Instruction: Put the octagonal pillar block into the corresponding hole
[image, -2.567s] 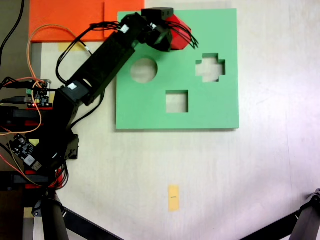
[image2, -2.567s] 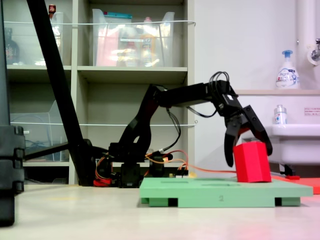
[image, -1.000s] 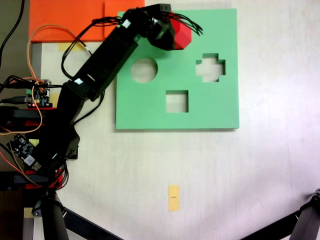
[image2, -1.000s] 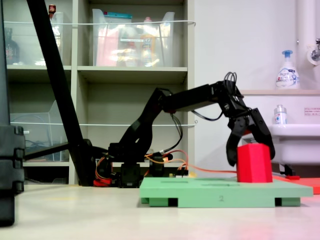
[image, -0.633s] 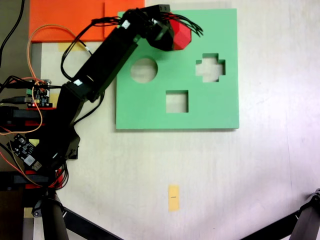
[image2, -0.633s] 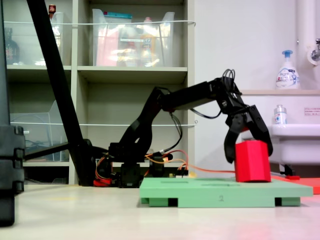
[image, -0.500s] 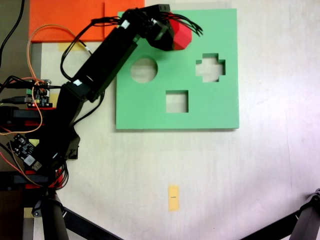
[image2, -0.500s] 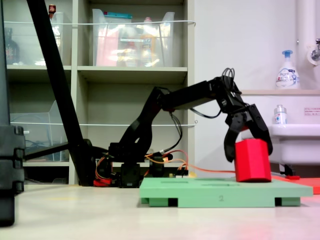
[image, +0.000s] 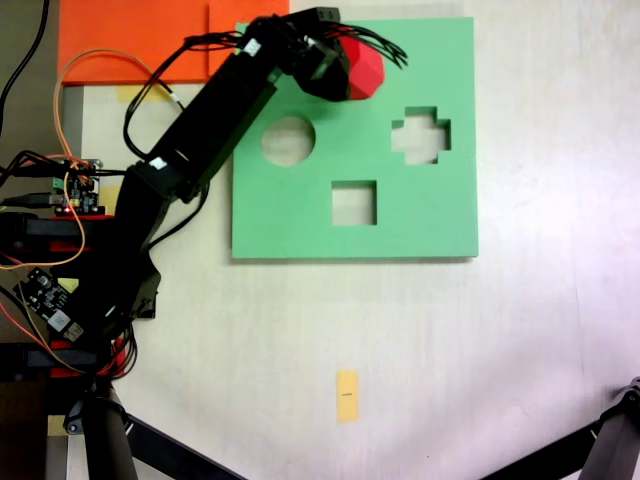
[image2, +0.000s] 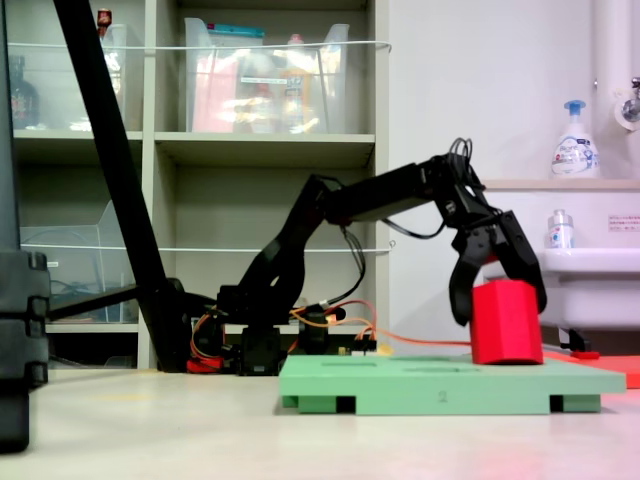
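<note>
A black Koch arm (image: 200, 120) is reaching across the green board (image: 420, 215), its gripper (image2: 497, 300) clenching the red block (image2: 505, 322) from both sides. In the second exterior view, the two dark fingers (image2: 460, 290) are straddling the block's upper half while its base is sitting at the board's (image2: 440, 385) top surface; whether the base is resting on the foam or sinking a little into a cutout cannot be told from here. In the first exterior view, the block (image: 364, 72) is showing beside the gripper (image: 335, 65) near the board's far edge, above and between the round hole (image: 288, 140) and the cross-shaped hole (image: 420, 134). The eight-sided hole itself is not showing, the arm and block covering that part of the board. The square hole (image: 354, 203) is lying open nearer the board's near edge. An orange mat (image: 130, 40) is lying off the board's far corner, behind the arm.
</note>
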